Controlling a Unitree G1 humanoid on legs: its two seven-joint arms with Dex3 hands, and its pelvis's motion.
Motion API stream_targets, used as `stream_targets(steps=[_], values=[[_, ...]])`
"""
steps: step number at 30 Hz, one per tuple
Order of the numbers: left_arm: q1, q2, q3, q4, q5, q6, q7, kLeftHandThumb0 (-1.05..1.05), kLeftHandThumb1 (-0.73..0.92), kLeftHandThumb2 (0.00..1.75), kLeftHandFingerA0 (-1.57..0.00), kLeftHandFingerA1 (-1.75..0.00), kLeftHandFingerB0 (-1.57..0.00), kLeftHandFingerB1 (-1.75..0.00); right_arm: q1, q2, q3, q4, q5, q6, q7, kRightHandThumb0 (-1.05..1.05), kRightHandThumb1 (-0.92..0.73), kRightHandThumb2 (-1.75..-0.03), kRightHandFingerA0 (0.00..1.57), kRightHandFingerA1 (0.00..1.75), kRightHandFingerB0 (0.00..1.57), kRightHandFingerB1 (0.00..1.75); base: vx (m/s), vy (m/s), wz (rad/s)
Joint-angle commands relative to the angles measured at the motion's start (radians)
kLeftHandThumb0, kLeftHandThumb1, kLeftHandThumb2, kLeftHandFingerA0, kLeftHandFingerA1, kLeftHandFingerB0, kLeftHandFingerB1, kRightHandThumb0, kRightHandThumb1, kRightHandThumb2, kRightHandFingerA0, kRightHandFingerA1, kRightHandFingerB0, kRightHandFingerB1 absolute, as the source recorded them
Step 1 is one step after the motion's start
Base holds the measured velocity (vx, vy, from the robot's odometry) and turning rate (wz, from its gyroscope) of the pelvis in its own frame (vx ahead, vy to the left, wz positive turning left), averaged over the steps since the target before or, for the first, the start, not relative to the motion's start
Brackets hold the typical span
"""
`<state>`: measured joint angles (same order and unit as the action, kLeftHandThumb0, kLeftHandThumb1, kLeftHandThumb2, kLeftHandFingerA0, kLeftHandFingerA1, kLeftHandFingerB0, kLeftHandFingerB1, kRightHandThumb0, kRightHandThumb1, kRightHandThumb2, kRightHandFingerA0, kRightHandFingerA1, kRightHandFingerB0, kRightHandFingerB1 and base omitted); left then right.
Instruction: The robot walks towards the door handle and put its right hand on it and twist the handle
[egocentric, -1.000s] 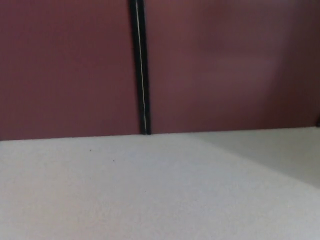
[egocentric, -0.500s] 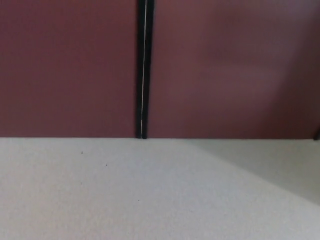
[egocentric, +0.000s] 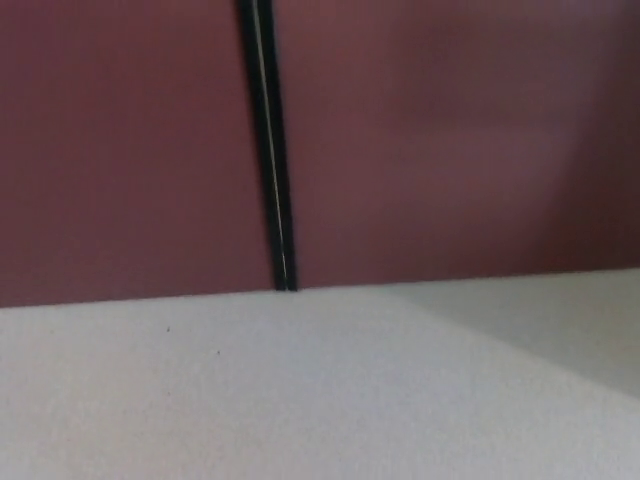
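Tilting since earlier, the view shows maroon doors (egocentric: 430, 140), dark seam (egocentric: 268, 150), pale floor (egocentric: 300, 400); neither robot hand visible.

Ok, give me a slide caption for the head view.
Dark red doors split by a black gap above pale floor; no hands visible.

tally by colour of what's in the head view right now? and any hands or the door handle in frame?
Dark red panels: 2, one left and one right of the gap
Black vertical gap between them: 1
Pale floor: 1
Robot hands: 0
Door handle: 0, not in view
Total: 4
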<state>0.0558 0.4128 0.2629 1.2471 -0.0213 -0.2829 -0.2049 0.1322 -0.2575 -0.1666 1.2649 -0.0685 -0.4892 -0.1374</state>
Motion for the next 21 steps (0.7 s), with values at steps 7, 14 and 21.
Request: stream_targets(steps=[7, 14, 21], values=[[0.005, 0.011, -0.01, -0.001, -0.003, -0.01, -0.009, -0.2, 0.56, 0.6, -0.47, -0.42, -0.41, -0.39, -0.007, 0.021, -0.006, 0.003, 0.013, -0.01, -0.004, -0.41, -0.49, -0.7, 0.58, 0.51, 0.42, 0.46, 0.14, -0.053, -0.03], [0.006, 0.015, -0.021, 0.001, 0.002, -0.017, 0.001, -0.2, 0.56, 0.61, -0.48, -0.42, -0.41, -0.39, -0.029, 0.026, -0.003, 0.023, 0.009, 0.014, 0.002, -0.4, -0.49, -0.7, 0.59, 0.51, 0.42, 0.46, 0.24, -0.056, 0.06], [0.016, 0.018, -0.033, -0.005, 0.009, -0.022, 0.008, -0.21, 0.55, 0.61, -0.48, -0.43, -0.42, -0.4, -0.027, 0.026, 0.006, 0.025, 0.001, 0.01, 0.003, -0.39, -0.49, -0.7, 0.59, 0.51, 0.43, 0.46, 0.29, -0.058, -0.02]])
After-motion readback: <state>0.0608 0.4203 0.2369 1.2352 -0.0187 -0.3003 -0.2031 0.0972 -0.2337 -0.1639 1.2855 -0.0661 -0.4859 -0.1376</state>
